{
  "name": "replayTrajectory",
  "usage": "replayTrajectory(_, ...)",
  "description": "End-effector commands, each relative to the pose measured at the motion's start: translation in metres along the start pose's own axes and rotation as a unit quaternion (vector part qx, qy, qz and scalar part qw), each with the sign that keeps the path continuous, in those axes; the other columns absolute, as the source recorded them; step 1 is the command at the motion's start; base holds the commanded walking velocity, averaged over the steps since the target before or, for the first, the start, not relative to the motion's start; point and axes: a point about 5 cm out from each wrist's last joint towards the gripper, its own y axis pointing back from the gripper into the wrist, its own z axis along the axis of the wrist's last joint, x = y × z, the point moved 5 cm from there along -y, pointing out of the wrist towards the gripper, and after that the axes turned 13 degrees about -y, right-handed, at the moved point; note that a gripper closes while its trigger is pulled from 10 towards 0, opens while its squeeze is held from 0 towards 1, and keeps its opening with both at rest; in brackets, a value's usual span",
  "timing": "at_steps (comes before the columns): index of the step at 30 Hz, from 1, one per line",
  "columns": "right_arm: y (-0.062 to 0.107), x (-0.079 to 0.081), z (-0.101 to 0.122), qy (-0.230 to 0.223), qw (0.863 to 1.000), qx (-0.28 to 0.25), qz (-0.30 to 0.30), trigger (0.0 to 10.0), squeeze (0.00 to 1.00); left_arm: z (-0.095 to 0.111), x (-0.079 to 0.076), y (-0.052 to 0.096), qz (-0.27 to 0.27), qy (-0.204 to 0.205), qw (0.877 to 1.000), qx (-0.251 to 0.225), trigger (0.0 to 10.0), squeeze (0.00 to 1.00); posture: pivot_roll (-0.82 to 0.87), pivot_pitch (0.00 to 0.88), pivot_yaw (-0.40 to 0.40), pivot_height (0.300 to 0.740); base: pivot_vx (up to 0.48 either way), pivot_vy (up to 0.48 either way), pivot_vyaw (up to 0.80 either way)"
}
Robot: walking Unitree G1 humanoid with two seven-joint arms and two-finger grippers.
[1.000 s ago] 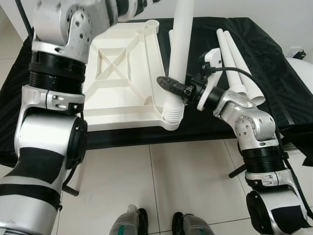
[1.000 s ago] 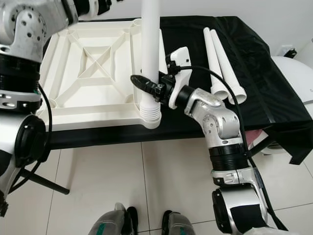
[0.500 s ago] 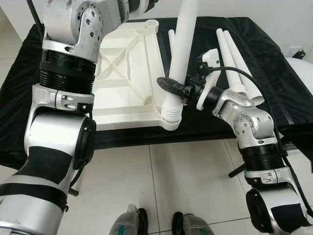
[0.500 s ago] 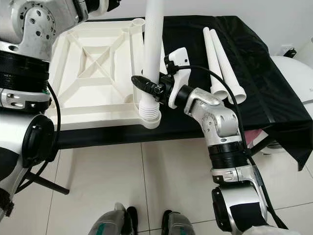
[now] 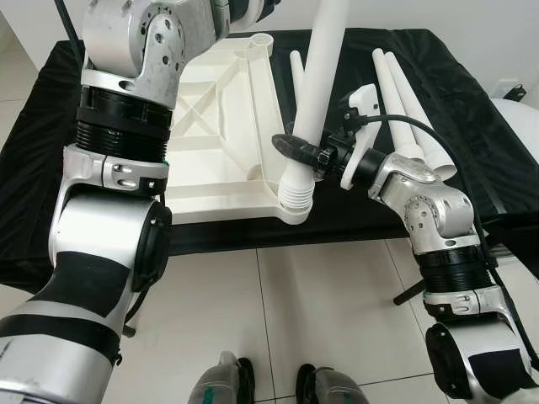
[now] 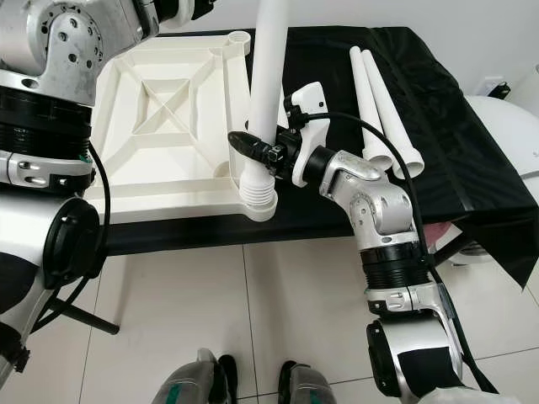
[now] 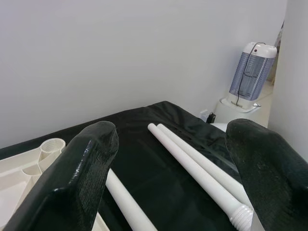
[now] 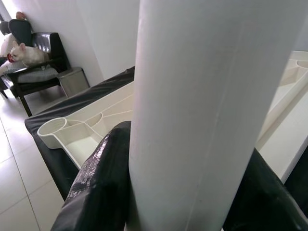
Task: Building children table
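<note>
The white tabletop [image 5: 219,126] lies upside down on the black-covered table [image 5: 472,126]. A white leg [image 5: 316,76] stands tilted in its near right corner socket [image 5: 295,204], threaded end down. My right gripper [image 5: 295,149] is shut on the leg just above the socket; in the right wrist view the leg [image 8: 207,110] sits between its black fingers [image 8: 101,178]. My left arm [image 5: 126,101] is raised high over the tabletop. In the left wrist view the left gripper [image 7: 168,168] is open, with nothing between its fingers [image 7: 77,183].
Two loose legs [image 5: 404,93] lie side by side on the cloth to the right, and a third [image 5: 296,71] lies beside the tabletop. A white appliance [image 5: 520,109] stands at the far right. Tiled floor and my feet [image 5: 227,383] are below the table's edge.
My left arm has moved slightly to the right over the tabletop. The leg's top leans slightly further right. The right gripper keeps its hold in the same place.
</note>
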Motion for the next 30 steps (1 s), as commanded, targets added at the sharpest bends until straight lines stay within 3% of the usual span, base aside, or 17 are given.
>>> replayTrajectory(1,-0.004,0.007,-0.004,0.007,1.000,0.014,0.019,10.0,0.00,0.018,-0.012,-0.001,-0.025,-0.013,0.999,-0.025,10.0,0.00,-0.02,0.148,-0.005,0.740,0.000,0.000,0.00)
replayTrajectory(4,-0.004,0.007,-0.002,0.009,1.000,0.008,0.020,10.0,0.00,0.017,-0.011,-0.001,-0.023,-0.013,0.999,-0.023,10.0,0.00,-0.02,0.148,-0.005,0.740,0.000,0.000,0.00)
replayTrajectory(9,0.008,0.002,0.022,-0.006,0.998,-0.058,0.005,10.0,0.00,-0.010,0.019,0.012,0.002,0.011,1.000,0.014,10.0,0.00,-0.03,0.152,0.011,0.740,0.000,0.000,0.00)
replayTrajectory(16,0.015,-0.006,0.034,-0.020,0.995,-0.099,-0.022,10.0,0.00,-0.023,0.036,0.028,0.009,0.032,0.999,0.025,10.0,0.00,-0.03,0.161,0.025,0.740,0.000,0.000,0.00)
replayTrajectory(21,0.016,-0.006,0.036,-0.022,0.992,-0.122,-0.039,10.0,0.00,-0.045,0.043,0.038,0.033,0.033,0.998,0.040,10.0,0.00,-0.03,0.162,0.035,0.740,0.000,0.000,0.00)
replayTrajectory(26,0.017,-0.007,0.032,-0.019,0.991,-0.123,-0.049,10.0,0.00,-0.062,0.040,0.041,0.042,0.034,0.997,0.052,10.0,0.00,-0.03,0.161,0.036,0.740,0.000,0.000,0.00)
replayTrajectory(28,0.019,-0.007,0.030,-0.020,0.989,-0.131,-0.061,10.0,0.00,-0.093,0.014,0.045,0.016,0.049,0.996,0.078,10.0,0.00,-0.04,0.166,0.040,0.740,0.000,0.000,0.00)
replayTrajectory(29,0.019,-0.007,0.030,-0.020,0.989,-0.131,-0.061,10.0,0.00,-0.093,0.014,0.045,0.016,0.049,0.996,0.078,10.0,0.00,-0.04,0.166,0.040,0.740,0.000,0.000,0.00)
replayTrajectory(30,0.020,-0.008,0.030,-0.017,0.988,-0.134,-0.070,10.0,0.00,-0.105,-0.001,0.047,-0.005,0.049,0.995,0.087,10.0,0.00,-0.04,0.166,0.040,0.740,0.000,0.000,0.00)
